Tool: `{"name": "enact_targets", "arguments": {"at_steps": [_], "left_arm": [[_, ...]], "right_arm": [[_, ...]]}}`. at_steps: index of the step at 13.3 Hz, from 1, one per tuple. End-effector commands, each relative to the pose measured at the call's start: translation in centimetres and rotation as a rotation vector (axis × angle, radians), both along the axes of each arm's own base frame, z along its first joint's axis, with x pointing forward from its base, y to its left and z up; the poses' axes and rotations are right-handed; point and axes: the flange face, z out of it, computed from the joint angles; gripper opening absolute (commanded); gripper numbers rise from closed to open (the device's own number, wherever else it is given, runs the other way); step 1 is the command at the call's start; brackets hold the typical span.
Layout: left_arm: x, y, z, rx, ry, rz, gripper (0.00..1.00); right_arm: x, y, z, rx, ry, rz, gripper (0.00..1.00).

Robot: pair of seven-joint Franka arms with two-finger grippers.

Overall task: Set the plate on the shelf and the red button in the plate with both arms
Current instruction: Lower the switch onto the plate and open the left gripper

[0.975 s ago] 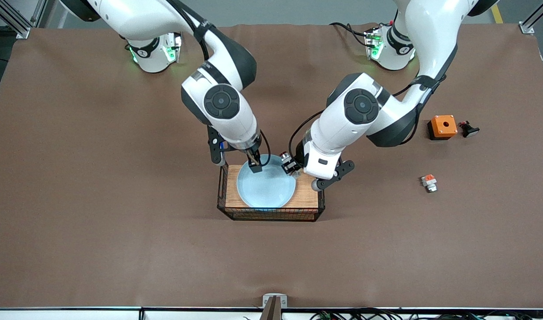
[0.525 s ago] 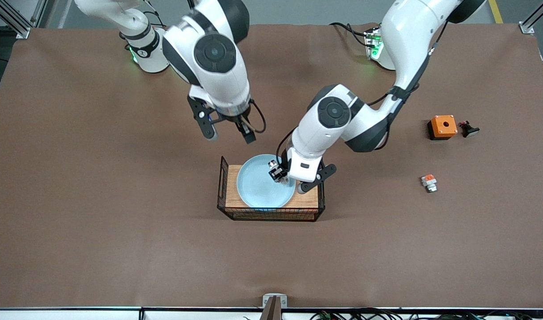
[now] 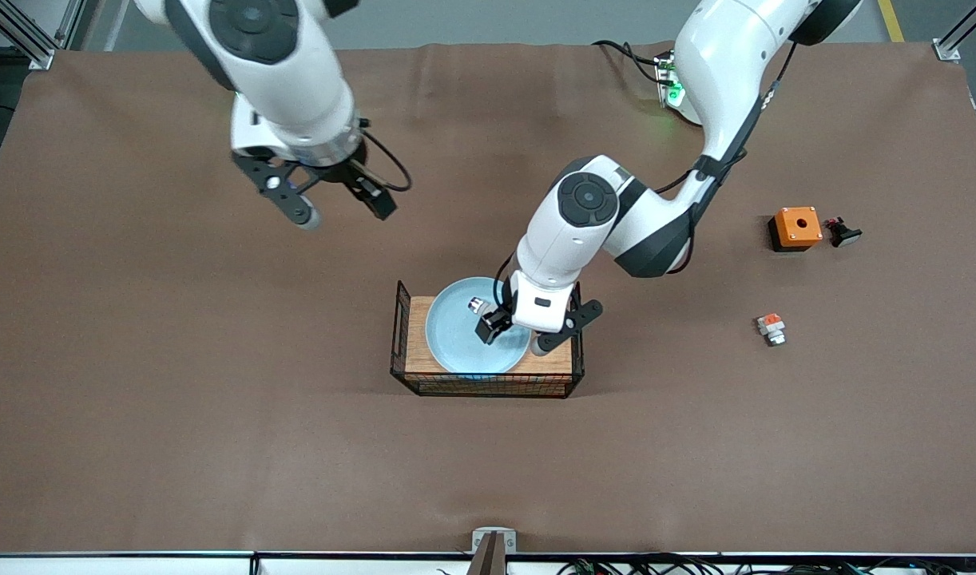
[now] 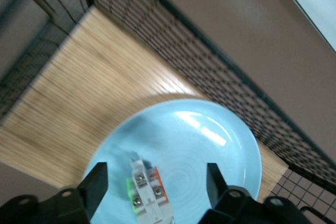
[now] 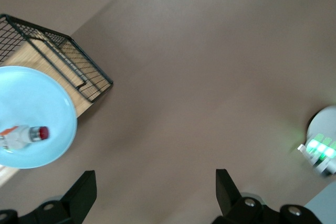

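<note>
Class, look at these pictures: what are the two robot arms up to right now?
The round pale blue plate sits in the wire basket with a wooden floor. The small white-grey red button lies on the plate. The left gripper hangs open just above it. The right gripper is open, over bare table toward the right arm's end, holding nothing.

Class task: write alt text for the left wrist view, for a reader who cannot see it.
The red button lies on the pale blue plate between the open fingers of the left pincer. The plate sits on the wooden floor of a black wire basket on the brown table.
</note>
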Motion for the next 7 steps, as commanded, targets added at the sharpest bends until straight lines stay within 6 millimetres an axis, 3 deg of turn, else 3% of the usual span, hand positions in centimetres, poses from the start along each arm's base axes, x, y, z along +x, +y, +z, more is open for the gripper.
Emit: {"name": "enact_targets", "arguments": {"at_steps": [1,4,7], "left_arm": [[1.3,6.3,7.4,0.078,-0.027,-0.032,1.00],[2.0,14.4,14.8,0.155,-0.066,-0.130,1.00],[1.7,24.1,19.5,0.256,-0.013,-0.219,1.00]], "right_arm": [[-0.6,-5.2,1.1,0.040,0.014,0.131,1.00],[-0.9,-11.0,2.6,0.059,0.008,0.266,1.00],[-0.1,-16.4,3.4,0.078,-0.002,0.372,1.00]]}}
